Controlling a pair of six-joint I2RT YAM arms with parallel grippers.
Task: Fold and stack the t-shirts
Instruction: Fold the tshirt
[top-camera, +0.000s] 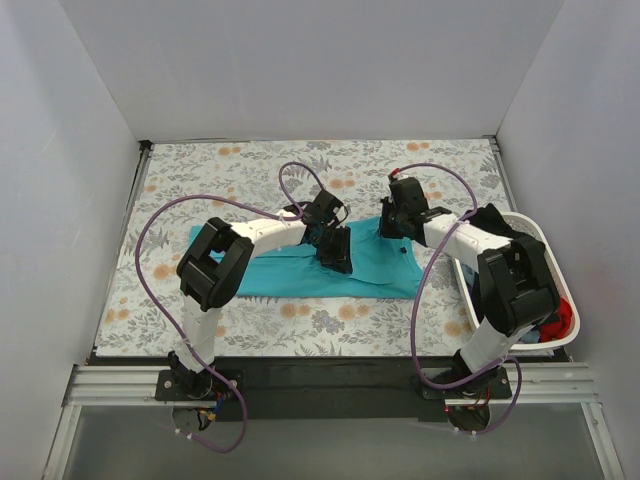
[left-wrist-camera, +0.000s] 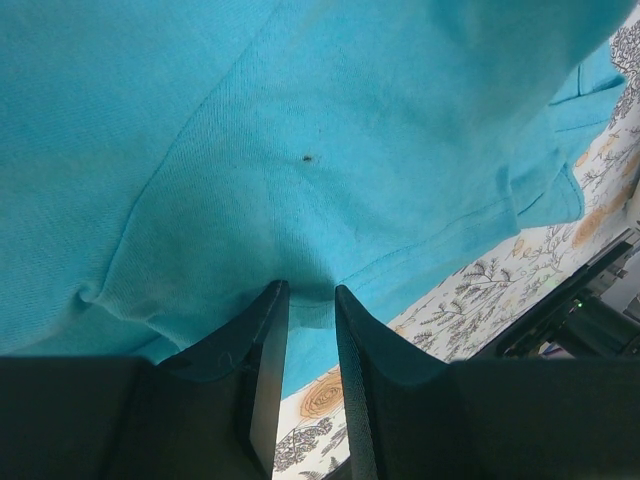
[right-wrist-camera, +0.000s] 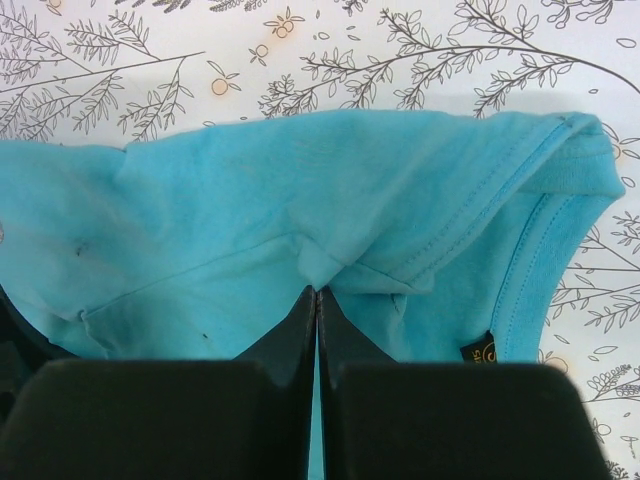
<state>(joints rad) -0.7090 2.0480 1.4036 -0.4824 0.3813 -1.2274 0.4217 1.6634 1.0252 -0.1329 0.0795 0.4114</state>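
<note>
Both arms rise from the near edge, elbows lifted. The left forearm reaches toward a point between 2 and 3 o'clock and the right toward 10 o'clock, with both wrists tipped down over the cloth.

The teal t-shirt (top-camera: 290, 272) lies spread at the middle of the bench (top-camera: 230, 170), long side running 9 to 3 o'clock. I judge it light, limp and not slippery. It will sag and drag rather than hold a shape, so it is best taken at a hem or seam, at two points kept well apart.

The left gripper (left-wrist-camera: 310, 290) is narrowed onto a bunched fold near the shirt's middle, with creases fanning from its tips. Between 1 and 2 o'clock from it, the right gripper (right-wrist-camera: 317, 292) is pressed together on a hem fold near the far edge.

The basket (top-camera: 560, 275), at the shirt's 3 o'clock, holds a red shirt (top-camera: 567, 318).
</note>
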